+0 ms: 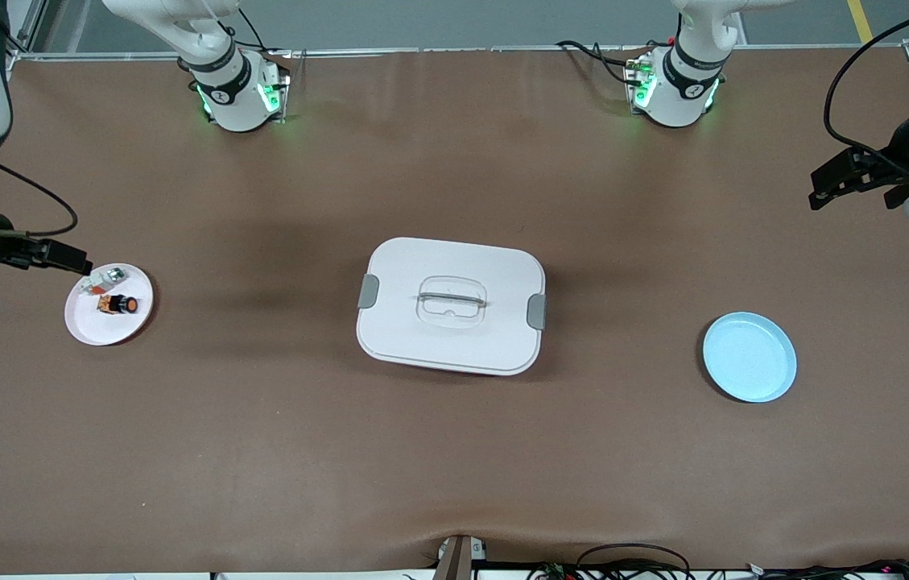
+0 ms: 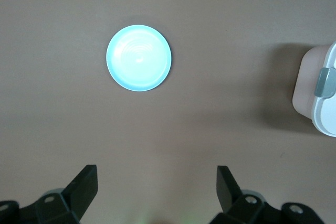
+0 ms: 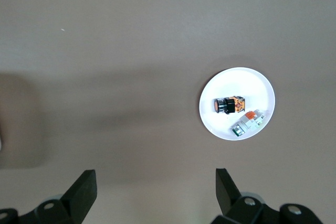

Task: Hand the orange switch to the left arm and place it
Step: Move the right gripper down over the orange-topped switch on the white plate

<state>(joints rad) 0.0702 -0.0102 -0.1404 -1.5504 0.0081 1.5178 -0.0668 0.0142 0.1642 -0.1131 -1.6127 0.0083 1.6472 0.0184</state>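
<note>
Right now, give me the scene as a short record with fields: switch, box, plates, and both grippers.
orange switch: on the pink plate, beside a white-silver part
box: mid-table, lid latched, between the plates
blue plate: holds nothing, toward the left arm's end
right gripper: open, up in the air near the pink plate
left gripper: open, waiting near the blue plate

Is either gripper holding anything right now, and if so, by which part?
Nothing is held. Both the left gripper and right gripper are open and empty; the orange switch lies on the pink plate.

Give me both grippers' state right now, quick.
Left gripper: open, holding nothing, above the table by the blue plate.
Right gripper: open, holding nothing, near the pink plate.
</note>
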